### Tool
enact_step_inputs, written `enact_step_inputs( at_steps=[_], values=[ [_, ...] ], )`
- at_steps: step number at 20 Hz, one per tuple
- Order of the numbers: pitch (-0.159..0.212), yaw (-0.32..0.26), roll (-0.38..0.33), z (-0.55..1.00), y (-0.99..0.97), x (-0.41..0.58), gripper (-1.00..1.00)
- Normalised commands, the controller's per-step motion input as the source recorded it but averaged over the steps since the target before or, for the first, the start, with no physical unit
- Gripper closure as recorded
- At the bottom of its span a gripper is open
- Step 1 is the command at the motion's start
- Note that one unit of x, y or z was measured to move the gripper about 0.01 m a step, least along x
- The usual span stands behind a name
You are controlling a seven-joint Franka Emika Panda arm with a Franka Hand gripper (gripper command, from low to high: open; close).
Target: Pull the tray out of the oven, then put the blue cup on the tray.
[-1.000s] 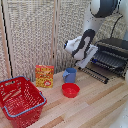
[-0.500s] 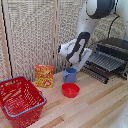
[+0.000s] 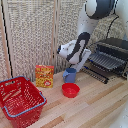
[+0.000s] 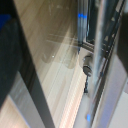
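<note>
We see the tray drawn partway out of the oven, with the blue cup standing on the bench.

From the exterior view's left we find a red basket (image 3: 20, 100), an orange box (image 3: 44, 76), then the blue cup (image 3: 69, 75) beside a red bowl (image 3: 70, 90) on the bench (image 3: 95, 107). The arm's claw (image 3: 84, 64) hangs just above the cup; it is partly open, though we cannot tell whether it is still spreading. Rightmost, the tray (image 3: 104, 60) juts from the oven (image 3: 116, 46) over its lowered door.
</note>
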Motion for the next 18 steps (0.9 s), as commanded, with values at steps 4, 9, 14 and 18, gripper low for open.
enact_step_inputs(
  at_steps=[4,9,14,18],
  values=[
    [-0.104,-0.155,0.068,0.56,0.04,0.116,-1.0],
    [0.01,-0.138,-0.004,0.34,0.1,0.161,-1.0],
    [-0.007,-0.218,0.037,0.44,0.12,0.115,-1.0],
    [-0.008,-0.267,0.15,0.52,0.09,0.009,-1.0]
  ],
)
